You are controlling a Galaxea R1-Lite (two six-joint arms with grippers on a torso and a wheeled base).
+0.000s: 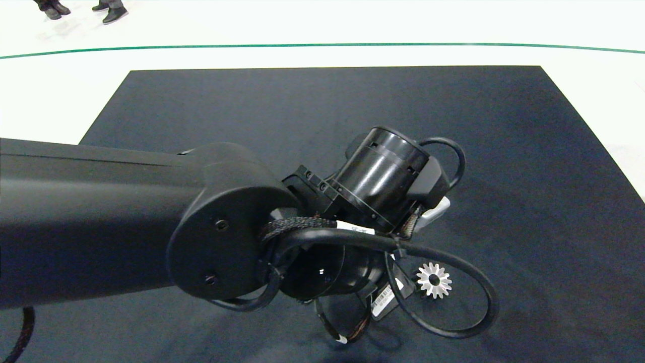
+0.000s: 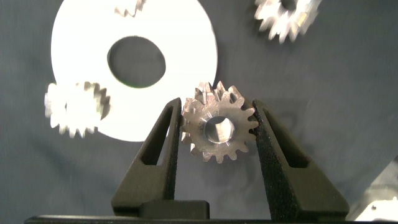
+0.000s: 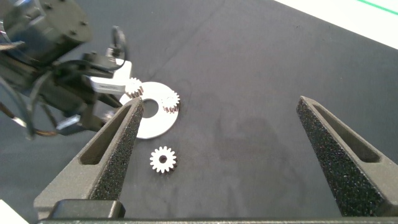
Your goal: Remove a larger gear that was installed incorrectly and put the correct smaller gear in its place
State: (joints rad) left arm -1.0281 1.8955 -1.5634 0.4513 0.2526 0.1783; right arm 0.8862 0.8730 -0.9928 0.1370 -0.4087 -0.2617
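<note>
L gripper (image 2: 217,134) has its jaws clamped on a silver gear (image 2: 219,129) w/ short teeth, prob. the smaller gear, held just off the white disc (image 2: 180,46); seating it is left. Another gear (image 1: 434,280) lies on the tabletop (image 1: 529,176). R gripper (image 3: 230,155) hangs idle, jaws apart.

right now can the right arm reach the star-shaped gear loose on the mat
Probably yes: the right gripper is open, the star-shaped gear lies alone on bare mat, and the left gripper, holding the smaller gear, is by the white disc.
</note>
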